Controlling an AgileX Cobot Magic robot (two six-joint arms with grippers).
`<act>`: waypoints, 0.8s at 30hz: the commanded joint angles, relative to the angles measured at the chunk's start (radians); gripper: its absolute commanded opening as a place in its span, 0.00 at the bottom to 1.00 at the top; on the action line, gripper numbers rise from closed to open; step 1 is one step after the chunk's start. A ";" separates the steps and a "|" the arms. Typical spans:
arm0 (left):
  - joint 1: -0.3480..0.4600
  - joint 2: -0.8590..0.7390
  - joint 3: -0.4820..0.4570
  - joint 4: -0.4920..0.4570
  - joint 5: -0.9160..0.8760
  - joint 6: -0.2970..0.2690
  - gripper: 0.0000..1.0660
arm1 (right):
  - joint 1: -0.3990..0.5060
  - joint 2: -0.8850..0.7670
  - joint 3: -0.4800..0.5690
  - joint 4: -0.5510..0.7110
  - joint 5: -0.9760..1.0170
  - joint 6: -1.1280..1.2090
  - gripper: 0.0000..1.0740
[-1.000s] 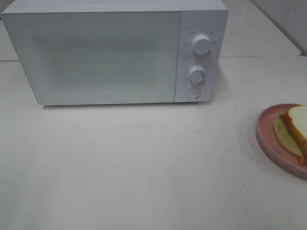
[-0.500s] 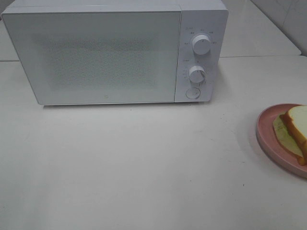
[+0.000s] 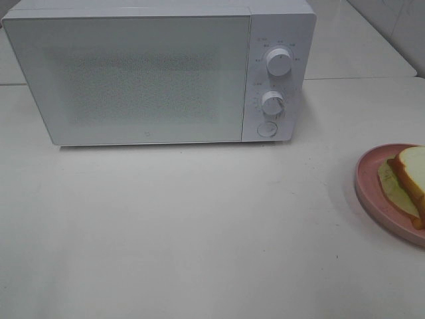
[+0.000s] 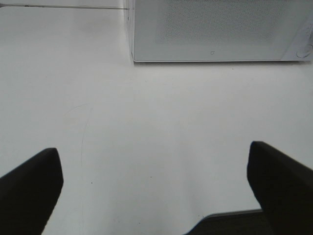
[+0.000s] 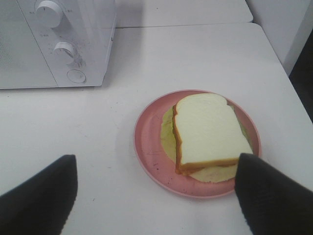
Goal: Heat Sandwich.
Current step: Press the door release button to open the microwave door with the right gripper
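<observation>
Where the sandwich lies: the sandwich (image 5: 210,134) rests flat on a round pink plate (image 5: 146,147) near the right edge of the table (image 3: 199,226). In the high view the picture's right border cuts off both sandwich (image 3: 413,176) and plate (image 3: 364,179).
Sandwich make-up: a thick white slice on top with an orange-brown crust. A pale yellow-green layer shows beneath it and spreads past the crust onto the plate.
Plate: it stands on the table, well apart from the microwave (image 3: 146,73), to its right and nearer the front.
Microwave: white, at the back of the table, left of centre in the high view. Its door is shut, and a speckled window panel runs across the front.
Controls: they sit on the microwave's right-hand panel. The upper knob (image 3: 279,61) is above the lower knob (image 3: 273,104), with a round button (image 3: 267,129) below both.
Left hand: the left hand (image 4: 154,159) is spread wide, its dark fingertips (image 4: 34,186) far apart, with only table surface seen between them. It faces the lower front of the microwave (image 4: 220,29), well apart from it.
Right hand: the right hand (image 5: 156,164) is spread wide and pinches nothing. It hangs over the table just short of the plate, and the sandwich shows between and beyond its two dark fingertips (image 5: 266,196). One fingertip overlaps the plate's rim in the wrist view; it is well above the plate and does not touch it.
Background in the right wrist view: the microwave's knob panel (image 5: 63,49) lies well beyond the plate.
</observation>
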 commanded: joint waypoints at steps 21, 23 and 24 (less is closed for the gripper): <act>0.004 -0.024 0.003 0.003 -0.014 0.001 0.91 | -0.001 0.434 0.037 -0.007 -0.444 -0.009 0.73; 0.004 -0.024 0.003 0.003 -0.014 0.001 0.91 | -0.001 0.455 0.037 -0.007 -0.465 -0.009 0.73; 0.004 -0.024 0.003 0.003 -0.014 0.001 0.91 | -0.001 0.494 0.037 -0.004 -0.507 -0.008 0.73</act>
